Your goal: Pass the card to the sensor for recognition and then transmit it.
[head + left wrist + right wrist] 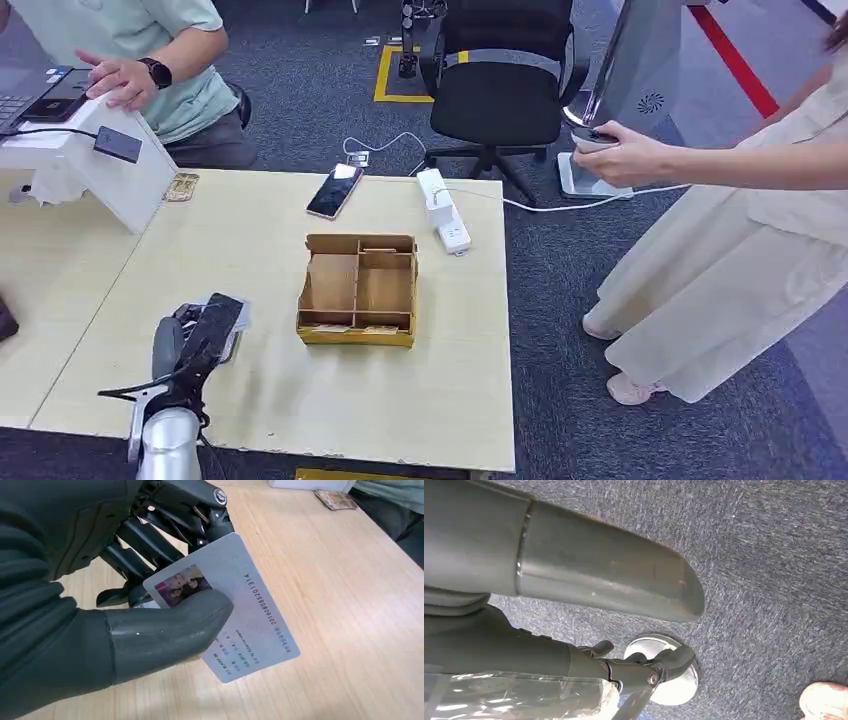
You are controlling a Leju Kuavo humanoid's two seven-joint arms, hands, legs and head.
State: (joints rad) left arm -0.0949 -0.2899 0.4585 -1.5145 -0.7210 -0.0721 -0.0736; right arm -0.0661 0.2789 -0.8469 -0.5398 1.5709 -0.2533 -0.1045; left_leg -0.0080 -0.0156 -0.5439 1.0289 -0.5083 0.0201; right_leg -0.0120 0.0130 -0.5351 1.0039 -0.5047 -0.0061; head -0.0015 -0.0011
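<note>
My left hand (pixel 150 600) has the pale grey plastic ID card (pixel 235 610) pinched, thick grey thumb (pixel 165 630) on its printed face beside the small photo, dark fingers (pixel 150 540) behind it. The card's long axis runs out past the fingertips and slants down toward the light wooden table (pixel 350 605); its free end hangs just above the boards. From the head view I see that hand (pixel 200 335) low over the table's near left part, well apart from the white sensor stand (pixel 85 160) and beside the brown cardboard divided box (pixel 358 290). My right hand (pixel 574 580) hangs over grey carpet (pixel 774 555); its fingers are open.
</note>
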